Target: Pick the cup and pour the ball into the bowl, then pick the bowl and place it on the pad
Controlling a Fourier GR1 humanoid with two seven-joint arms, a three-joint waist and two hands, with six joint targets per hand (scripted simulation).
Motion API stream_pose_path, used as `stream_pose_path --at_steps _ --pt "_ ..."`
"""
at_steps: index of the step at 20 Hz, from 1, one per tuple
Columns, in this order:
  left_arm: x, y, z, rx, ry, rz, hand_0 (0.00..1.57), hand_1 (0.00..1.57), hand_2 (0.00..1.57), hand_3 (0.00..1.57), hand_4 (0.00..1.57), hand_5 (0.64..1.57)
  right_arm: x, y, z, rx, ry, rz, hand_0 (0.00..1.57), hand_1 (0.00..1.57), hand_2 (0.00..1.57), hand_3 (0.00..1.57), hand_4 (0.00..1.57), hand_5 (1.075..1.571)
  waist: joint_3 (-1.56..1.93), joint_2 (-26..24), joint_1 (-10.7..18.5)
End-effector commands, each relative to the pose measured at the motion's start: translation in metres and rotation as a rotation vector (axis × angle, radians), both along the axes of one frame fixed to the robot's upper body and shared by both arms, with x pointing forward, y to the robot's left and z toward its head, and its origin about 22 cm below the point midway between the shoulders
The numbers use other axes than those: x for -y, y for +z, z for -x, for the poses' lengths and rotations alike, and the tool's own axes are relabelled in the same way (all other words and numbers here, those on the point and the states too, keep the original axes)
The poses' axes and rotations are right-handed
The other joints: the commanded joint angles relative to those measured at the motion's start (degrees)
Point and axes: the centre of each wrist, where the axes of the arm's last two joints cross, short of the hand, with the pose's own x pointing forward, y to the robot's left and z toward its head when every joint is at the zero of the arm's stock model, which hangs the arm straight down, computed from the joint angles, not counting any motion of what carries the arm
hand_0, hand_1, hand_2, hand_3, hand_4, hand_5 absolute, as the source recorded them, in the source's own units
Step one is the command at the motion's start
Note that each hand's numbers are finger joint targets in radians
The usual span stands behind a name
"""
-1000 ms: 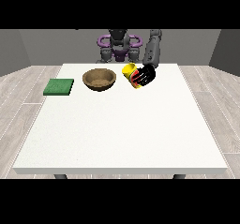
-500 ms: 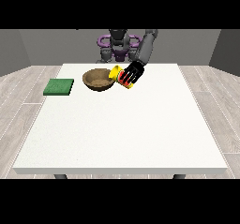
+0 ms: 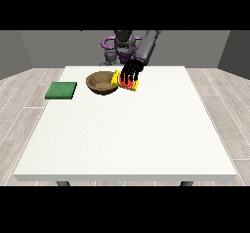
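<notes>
- The hand at the view's right (image 3: 131, 72) reaches down over the far part of the white table (image 3: 127, 129), its dark fingers curled round the yellow cup (image 3: 125, 81).
- The cup is tilted, its left edge just beside the right rim of the brown bowl (image 3: 101, 82); red shows on it between the fingers.
- The ball cannot be made out.
- The bowl stands upright on the table, left of the cup.
- The green pad (image 3: 61, 90) lies flat near the table's left edge, well apart from the bowl.
</notes>
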Motion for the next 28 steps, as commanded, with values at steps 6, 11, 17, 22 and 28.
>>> stream_pose_path --at_steps 6,11,17,22,28 --pt "0.065 -0.028 0.015 -0.083 -0.122 -0.523 1.45 1.45 1.57 1.57 0.94 1.49 0.001 -0.034 -0.015 -0.144 -0.075 -0.004 0.0 0.0 0.0 0.0 0.38 1.565 0.0 -8.33 4.81" --pt "0.092 -0.022 0.015 -0.046 -0.101 -0.782 1.51 1.51 1.57 1.57 1.06 1.501 0.019 -0.053 -0.012 -0.185 -0.071 0.003 0.0 0.0 0.0 0.0 0.38 1.566 -0.06 -10.53 4.46" --pt "0.126 -0.007 0.022 -0.047 -0.098 -0.84 1.5 1.5 1.57 1.57 1.05 1.511 0.015 -0.06 -0.021 -0.18 -0.079 -0.028 0.0 0.0 0.0 0.0 0.39 1.566 -0.14 -10.85 4.41" --pt "0.092 -0.017 0.021 -0.109 -0.062 -0.434 1.42 1.42 1.57 1.57 0.94 1.51 0.031 -0.071 -0.002 -0.186 -0.098 -0.012 0.0 0.0 0.0 0.0 0.38 1.564 -0.23 -9.96 5.81" --pt "0.023 0.004 0.007 -0.096 0.07 0.064 1.19 1.19 1.57 1.57 0.74 1.57 0.042 -0.079 0.015 -0.208 -0.109 -0.012 0.0 0.0 0.0 0.0 0.36 1.564 -0.44 -11.59 7.35"
